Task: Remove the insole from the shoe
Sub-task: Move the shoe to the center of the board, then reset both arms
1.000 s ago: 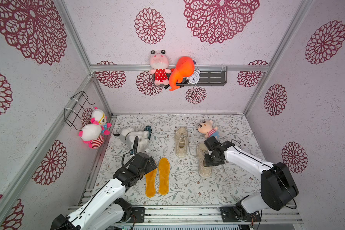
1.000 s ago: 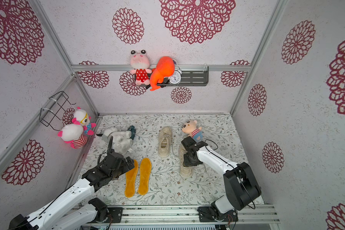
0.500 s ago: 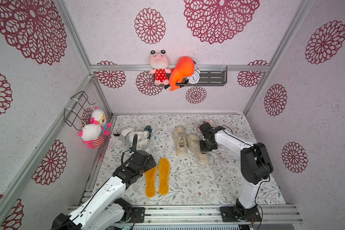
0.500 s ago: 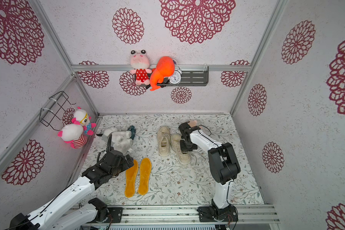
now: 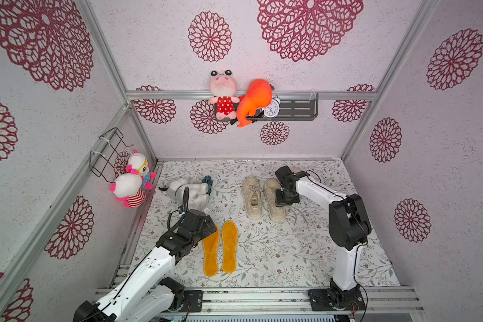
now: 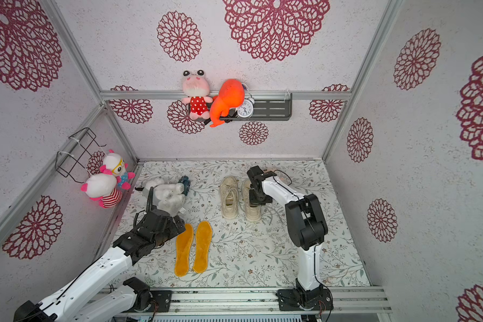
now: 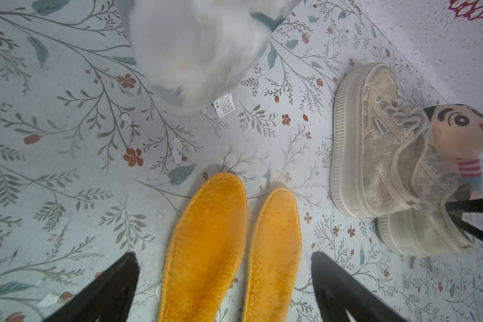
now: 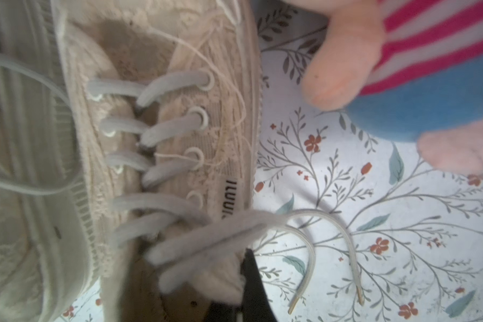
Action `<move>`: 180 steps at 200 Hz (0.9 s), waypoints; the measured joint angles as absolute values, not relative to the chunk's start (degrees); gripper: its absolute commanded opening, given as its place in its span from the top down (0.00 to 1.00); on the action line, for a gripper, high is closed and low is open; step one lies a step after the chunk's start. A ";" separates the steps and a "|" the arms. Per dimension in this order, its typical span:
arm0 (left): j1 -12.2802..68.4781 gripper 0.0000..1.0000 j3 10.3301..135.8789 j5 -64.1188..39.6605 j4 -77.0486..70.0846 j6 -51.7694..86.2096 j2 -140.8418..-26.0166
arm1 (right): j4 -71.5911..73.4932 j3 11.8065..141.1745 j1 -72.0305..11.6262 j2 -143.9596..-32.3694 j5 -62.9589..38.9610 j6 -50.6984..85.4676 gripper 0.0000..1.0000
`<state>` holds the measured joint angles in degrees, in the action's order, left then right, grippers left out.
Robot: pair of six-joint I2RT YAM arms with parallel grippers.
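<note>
Right pincer (image 8: 246,278): I'm reading it as pressed together, pinching the side wall of the shoe (image 8: 179,139) at its opening. One black finger is showing outside the wall; the other I'm taking to be inside, hidden. The loose lace ends are trailing onto the desk (image 5: 276,259) just beside it.

That shoe is standing upright, touching or nearly touching the second shoe (image 5: 252,196), toes pointing to the back wall. A small striped doll (image 7: 460,133) is lying just to the right of them.

Left pincer (image 7: 223,256): spread wide, holding nothing, hovering near the toe ends of the two orange insoles (image 5: 220,249).

The insoles are lying flat on the desk, side by side, near the front edge and well apart from both shoes.

Progress, as I'm judging it: extraction is looking finished. No orange is showing in the second shoe; the gripped one I can't see into fully. What's remaining is letting go of the shoe and backing both arms away.
</note>
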<state>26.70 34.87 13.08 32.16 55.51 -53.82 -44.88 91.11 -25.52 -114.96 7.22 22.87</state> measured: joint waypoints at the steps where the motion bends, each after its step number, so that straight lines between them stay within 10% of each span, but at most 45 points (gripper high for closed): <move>1: 26.68 0.01 34.87 13.08 32.16 55.48 -53.84 | -44.88 91.39 -25.52 -115.22 7.22 22.85 1.00; 42: 25.30 0.01 34.87 13.04 32.29 54.65 -53.91 | -44.77 96.09 -25.54 -118.83 6.74 22.55 1.00; 87: 21.91 0.00 34.54 15.09 33.93 53.47 -48.14 | -44.66 93.76 -25.54 -115.26 6.90 22.06 0.64; 180: 13.98 0.02 31.16 35.09 25.45 35.88 -43.13 | -22.20 43.77 -16.56 -59.42 16.12 19.46 0.49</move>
